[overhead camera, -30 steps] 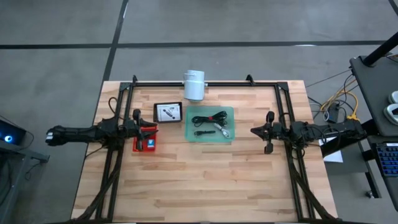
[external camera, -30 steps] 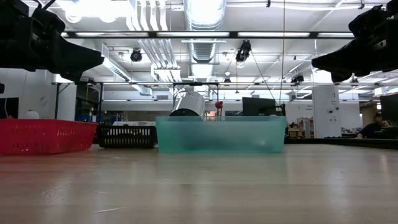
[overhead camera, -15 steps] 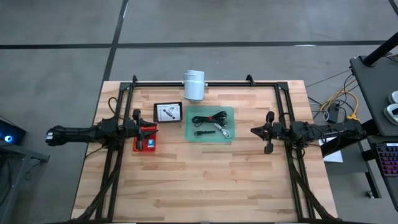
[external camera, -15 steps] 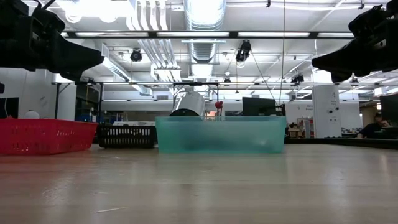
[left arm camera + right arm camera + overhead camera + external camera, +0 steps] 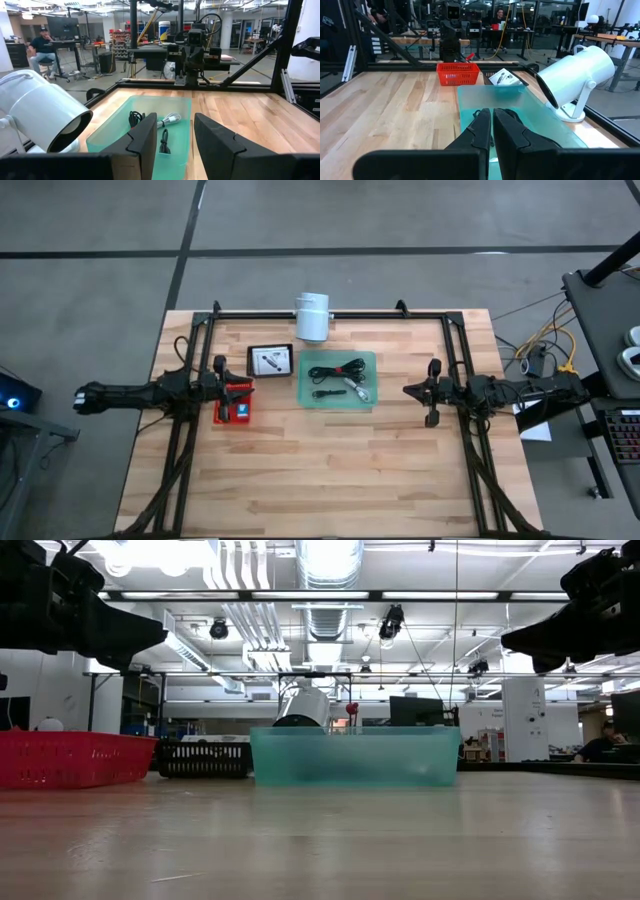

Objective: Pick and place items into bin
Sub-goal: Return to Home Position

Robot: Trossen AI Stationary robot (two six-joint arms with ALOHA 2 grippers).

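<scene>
Three cables [image 5: 340,368] inside green bin [image 5: 335,405] in high view; low view shows bin wall only. Left gripper [image 5: 175,122] beside red basket [image 5: 218,415], fingers parted, empty. Right gripper [image 5: 492,115] level, fingers nearly together, empty.

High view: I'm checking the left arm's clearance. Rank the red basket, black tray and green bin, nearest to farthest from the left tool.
1. red basket, below the left tool, at table left.
2. black tray, just beside it, toward the table's far edge.
3. green bin, at table centre.
</scene>
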